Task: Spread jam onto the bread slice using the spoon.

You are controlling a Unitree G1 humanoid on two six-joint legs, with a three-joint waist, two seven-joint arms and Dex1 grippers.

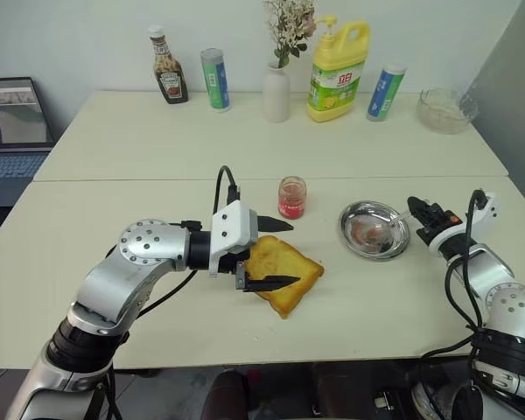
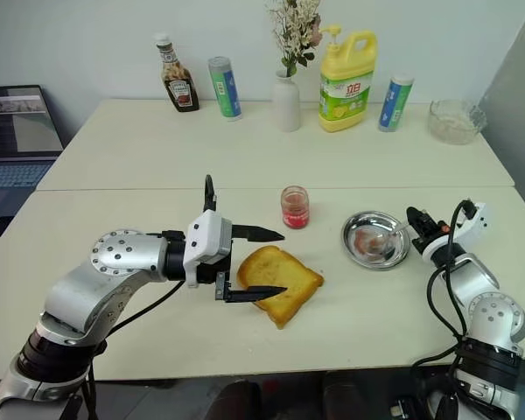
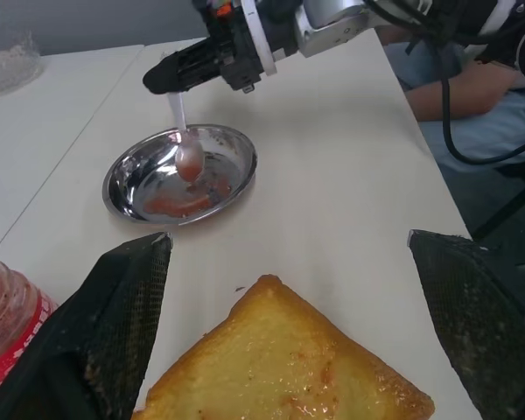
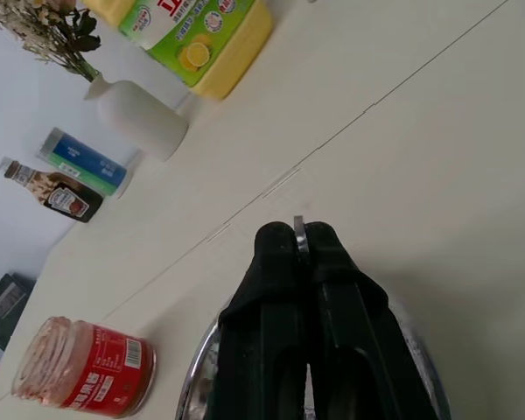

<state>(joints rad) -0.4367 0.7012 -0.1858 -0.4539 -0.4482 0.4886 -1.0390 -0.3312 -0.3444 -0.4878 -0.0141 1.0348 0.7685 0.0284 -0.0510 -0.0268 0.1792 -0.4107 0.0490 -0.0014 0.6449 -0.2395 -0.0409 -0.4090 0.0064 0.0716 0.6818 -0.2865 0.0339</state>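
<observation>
You've got silver-grey arms, white wrist blocks, black cables, 2 black fingers per gripper, orange mark on right wrist.

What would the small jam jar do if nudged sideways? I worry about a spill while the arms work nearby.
The jam jar looks somewhat taller than it is wide, so it could tip rather than just slide. It appears lidless, so a hard knock could spill jam. Being glass, it likely feels heavy for its size and could break if pushed off the table.
</observation>
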